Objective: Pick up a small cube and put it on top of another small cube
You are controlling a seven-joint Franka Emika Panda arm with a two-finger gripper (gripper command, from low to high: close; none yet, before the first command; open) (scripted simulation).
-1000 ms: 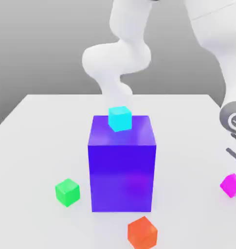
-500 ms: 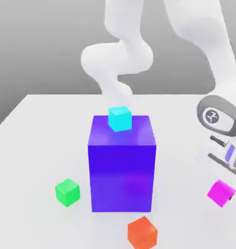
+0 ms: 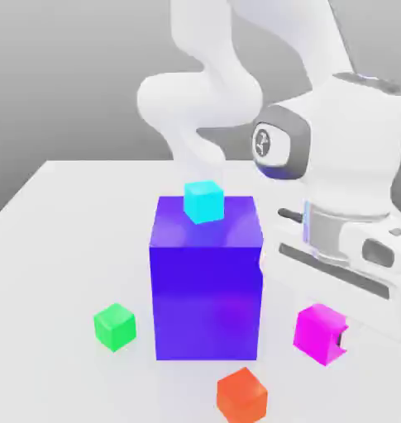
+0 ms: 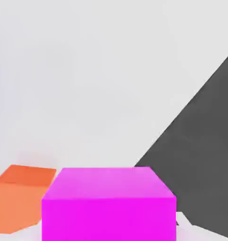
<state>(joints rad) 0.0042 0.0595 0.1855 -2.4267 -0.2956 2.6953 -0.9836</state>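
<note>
The small magenta cube [image 3: 319, 332] hangs under my hand, just off the blue-purple block's side toward the exterior view's right. My gripper [image 3: 324, 335] is shut on it, and a dark fingertip [image 3: 343, 337] shows at the cube's edge. In the hand view the magenta cube [image 4: 108, 204] sits close in front, held above the white table. The small green cube [image 3: 115, 325] rests on the table on the block's other side, toward the exterior view's left, well apart from the gripper.
The big blue-purple block [image 3: 207, 277] stands mid-table between the two small cubes, with a cyan cube [image 3: 204, 201] on its top. An orange cube [image 3: 242, 395] [image 4: 21, 197] lies near the front edge, just below and beside the held cube. The white table [image 3: 63, 215] reaches back to the arm's base.
The hand has swung in from the exterior view's right edge toward the block, carrying the magenta cube leftward. The other cubes have not moved.
</note>
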